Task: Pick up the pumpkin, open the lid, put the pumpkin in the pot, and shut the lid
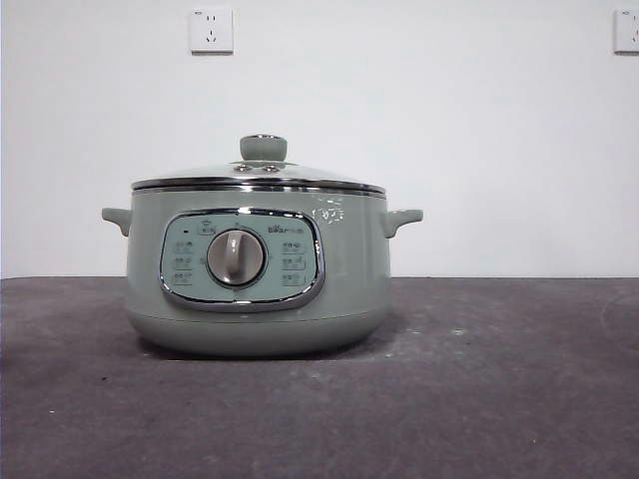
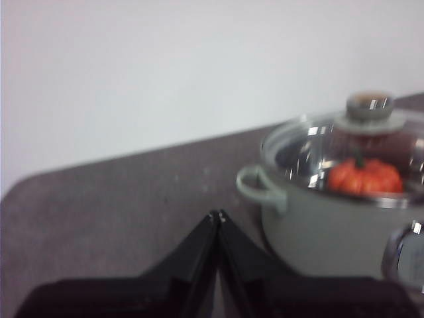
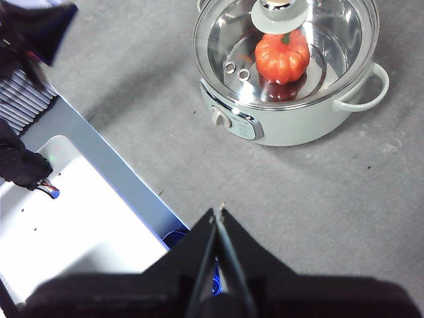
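1. The pot (image 1: 257, 284) is seen standing on the dark grey bench (image 1: 499, 399), set back from its front edge, with the control panel (image 1: 242, 259) and its central grey dial (image 1: 236, 257) turned to the front view.
2. The lid (image 1: 260, 178) is seated on the pot's rim, its round sage-green knob (image 1: 263, 148) on top; two small side handles are shown projecting from the pot's body.
3. The pumpkin (image 3: 282, 55) is pictured inside the pot, beneath the glass of the lid, its orange ribs and dark green stem visible through the glass in both wrist views.
4. The left gripper (image 2: 218, 214) is held apart from the pot, near one side handle (image 2: 260, 190) and above the bench; its jaws are pressed together with nothing between them.
5. The right gripper (image 3: 218, 212) is held high above the bench, well apart from the pot; its jaws are likewise closed on nothing.
6. A white and blue base (image 3: 86, 218) is shown beside the bench edge in the right wrist view.
7. Two wall sockets (image 1: 211, 30) are seen on the white wall behind the bench.
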